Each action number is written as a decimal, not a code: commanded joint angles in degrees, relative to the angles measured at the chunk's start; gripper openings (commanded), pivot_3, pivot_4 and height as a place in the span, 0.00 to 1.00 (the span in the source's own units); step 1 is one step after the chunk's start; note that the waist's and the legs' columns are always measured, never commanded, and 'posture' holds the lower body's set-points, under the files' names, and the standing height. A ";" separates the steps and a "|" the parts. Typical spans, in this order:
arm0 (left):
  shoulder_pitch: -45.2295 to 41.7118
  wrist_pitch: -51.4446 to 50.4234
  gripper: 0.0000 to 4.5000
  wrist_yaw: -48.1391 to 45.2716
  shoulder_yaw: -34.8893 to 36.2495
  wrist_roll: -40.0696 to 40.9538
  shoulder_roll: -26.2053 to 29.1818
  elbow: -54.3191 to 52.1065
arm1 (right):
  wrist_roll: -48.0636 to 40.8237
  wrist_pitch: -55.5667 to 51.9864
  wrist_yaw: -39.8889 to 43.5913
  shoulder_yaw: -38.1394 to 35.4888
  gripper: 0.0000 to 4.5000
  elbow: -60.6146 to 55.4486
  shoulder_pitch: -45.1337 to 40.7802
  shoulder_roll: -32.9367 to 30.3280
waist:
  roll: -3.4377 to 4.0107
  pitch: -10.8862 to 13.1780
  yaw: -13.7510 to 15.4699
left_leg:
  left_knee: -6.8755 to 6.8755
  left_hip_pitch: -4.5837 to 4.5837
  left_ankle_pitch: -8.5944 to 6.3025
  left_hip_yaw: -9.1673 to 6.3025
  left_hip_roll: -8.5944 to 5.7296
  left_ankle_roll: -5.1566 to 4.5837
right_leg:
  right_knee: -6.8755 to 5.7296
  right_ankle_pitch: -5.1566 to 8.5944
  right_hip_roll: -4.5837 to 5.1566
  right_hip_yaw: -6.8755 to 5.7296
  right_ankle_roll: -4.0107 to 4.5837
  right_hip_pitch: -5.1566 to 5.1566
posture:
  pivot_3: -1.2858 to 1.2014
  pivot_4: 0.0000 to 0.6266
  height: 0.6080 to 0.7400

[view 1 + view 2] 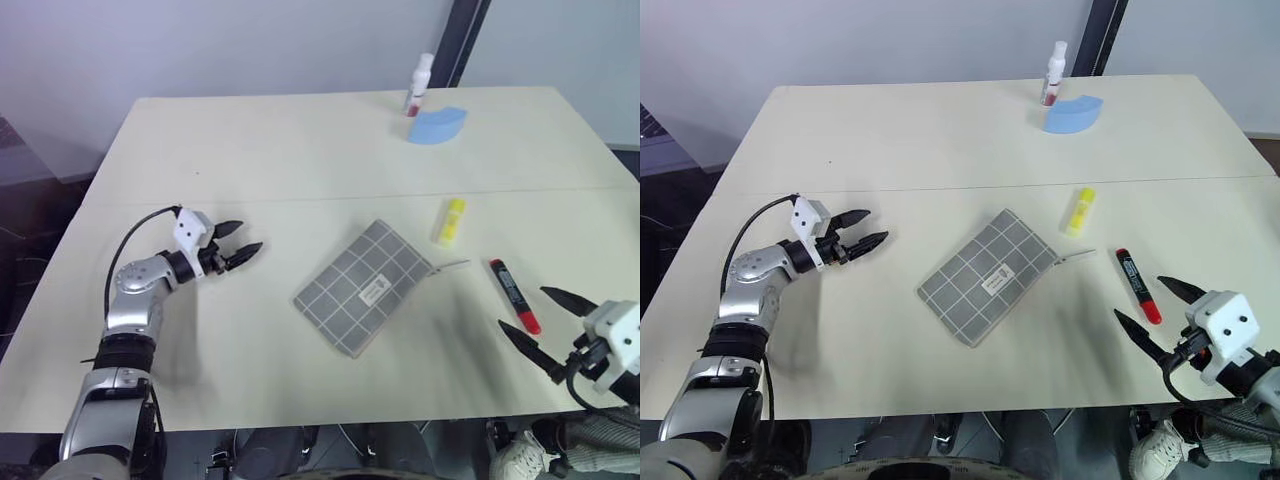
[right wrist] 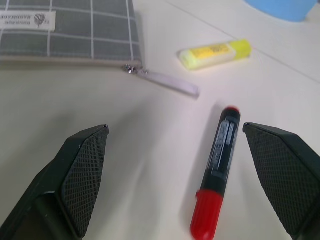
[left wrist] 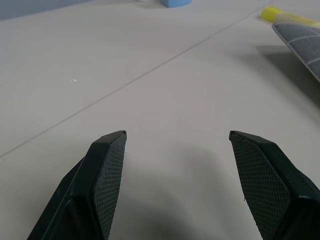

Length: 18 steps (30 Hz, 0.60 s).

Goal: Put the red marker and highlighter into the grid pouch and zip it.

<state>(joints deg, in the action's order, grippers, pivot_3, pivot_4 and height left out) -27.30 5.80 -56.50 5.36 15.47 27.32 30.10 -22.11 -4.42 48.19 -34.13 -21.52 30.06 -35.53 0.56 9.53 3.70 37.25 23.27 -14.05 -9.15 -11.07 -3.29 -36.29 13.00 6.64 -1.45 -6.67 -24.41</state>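
A wide cream-white table takes most of the left eye view. A little right of the middle of the frame lies the flat grey fabric pouch with white grid lines, turned diagonally, with a small white label on its face. Its thin pale cord pull lies on the table at the pouch's right corner; whether the zipper is closed I cannot tell.

Right of the pouch and slightly above it lies the short stubby yellow highlighter, near the pouch corner but apart from it. Lower and further right lies the slim red marker with a black labelled middle, well apart from the pouch and near the highlighter without touching it.

The left gripper is in the left middle of the frame, its two black fingers spread apart and holding nothing, pointing toward the pouch with bare table between them.

The right gripper is in the lower right corner. Its fingers are wide apart and empty, and the lower red end of the marker lies between their tips.

At the upper right of the frame a slim white bottle with a red label stands upright, and just beside it lies a blue fan-shaped piece.
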 commanded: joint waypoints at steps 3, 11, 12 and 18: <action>-1.07 1.63 0.77 0.78 0.75 -0.29 0.81 -0.87 | 1.14 2.02 -1.47 1.48 1.00 -2.72 1.35 1.95 | 0.02 -0.01 -0.11 | 0.00 -0.01 0.01 0.00 0.00 0.01 | -0.02 0.00 -0.01 0.01 0.00 -0.02 | 0.52 0.24 0.99; -0.32 3.74 0.77 -2.20 -0.04 -0.13 1.83 -3.42 | 0.66 0.97 -2.17 1.80 1.00 -3.29 -0.97 0.72 | 0.03 -0.01 0.03 | -0.01 -0.10 0.01 0.00 0.00 0.02 | -0.04 0.00 -0.11 0.14 0.01 -0.02 | 0.52 0.24 0.99; -0.12 3.83 0.77 -2.26 -0.27 -0.34 1.85 -4.48 | 0.73 0.90 -2.27 2.05 1.00 -3.29 -1.29 0.63 | 0.03 -0.01 0.06 | -0.01 -0.10 0.01 -0.03 0.00 0.02 | -0.03 0.00 -0.12 0.14 0.01 -0.04 | 0.52 0.24 0.99; 2.41 0.20 0.77 -3.02 -0.77 1.53 1.68 -14.93 | 0.05 -0.36 -2.38 2.66 1.00 -2.50 -4.23 -0.33 | 0.03 -0.01 -0.07 | -0.01 -0.10 0.01 0.03 -0.01 0.02 | 0.00 0.00 -0.11 0.21 0.02 -0.01 | 0.52 0.24 0.99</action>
<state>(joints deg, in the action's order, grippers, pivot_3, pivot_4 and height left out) -25.14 6.55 -59.12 4.10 15.55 28.27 17.94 -21.12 -4.83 45.91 -31.03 -22.81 26.05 -34.98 0.58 9.51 3.63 37.24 23.17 -14.04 -9.12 -11.07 -3.26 -36.29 12.99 6.53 -1.23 -6.65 -24.42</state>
